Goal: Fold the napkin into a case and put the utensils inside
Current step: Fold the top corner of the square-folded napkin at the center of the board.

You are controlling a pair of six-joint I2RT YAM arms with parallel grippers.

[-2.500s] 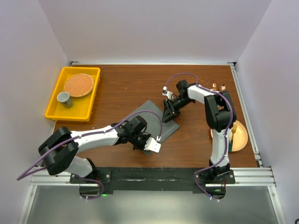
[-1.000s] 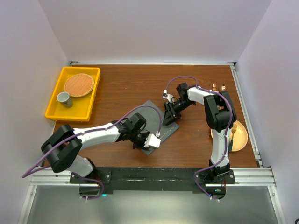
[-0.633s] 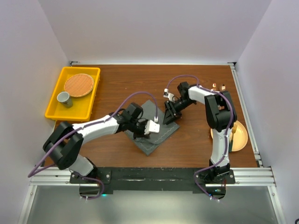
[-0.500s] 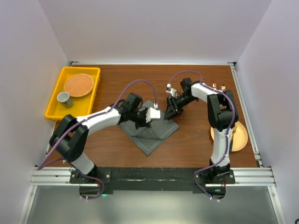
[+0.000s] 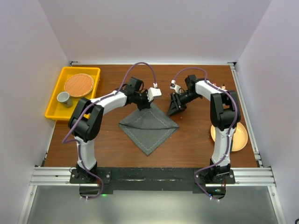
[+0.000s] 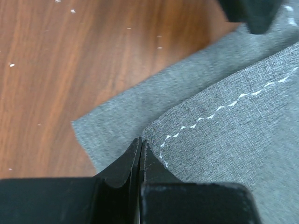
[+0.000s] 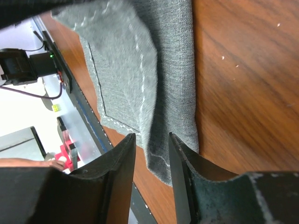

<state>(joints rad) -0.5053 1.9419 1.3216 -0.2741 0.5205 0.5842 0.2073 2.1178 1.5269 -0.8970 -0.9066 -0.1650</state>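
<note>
The dark grey napkin (image 5: pixel 148 128) lies on the table's middle as a flat diamond with a fold across it. My left gripper (image 5: pixel 145 104) is at its far corner, shut on the hemmed corner of the upper layer (image 6: pixel 154 135), which lies over the lower layer (image 6: pixel 117 116). My right gripper (image 5: pixel 176 108) is at the napkin's far right edge, open, its jaws apart either side of a folded edge (image 7: pixel 159 140) of the napkin (image 7: pixel 135 70). A copper utensil (image 5: pixel 224 86) peeks out behind the right arm at the back right; the others are hidden.
A yellow-orange plate (image 5: pixel 239 135) sits at the right edge, partly under the right arm. A yellow tray (image 5: pixel 56 109) at the back left holds a round woven mat (image 5: pixel 79 85) and a grey cup (image 5: pixel 63 98). White walls enclose the table.
My left gripper swept from the near side to the far side, carrying the napkin's corner over. The cloth now lies with a fold across it. My right gripper shifted slightly toward the far right.
</note>
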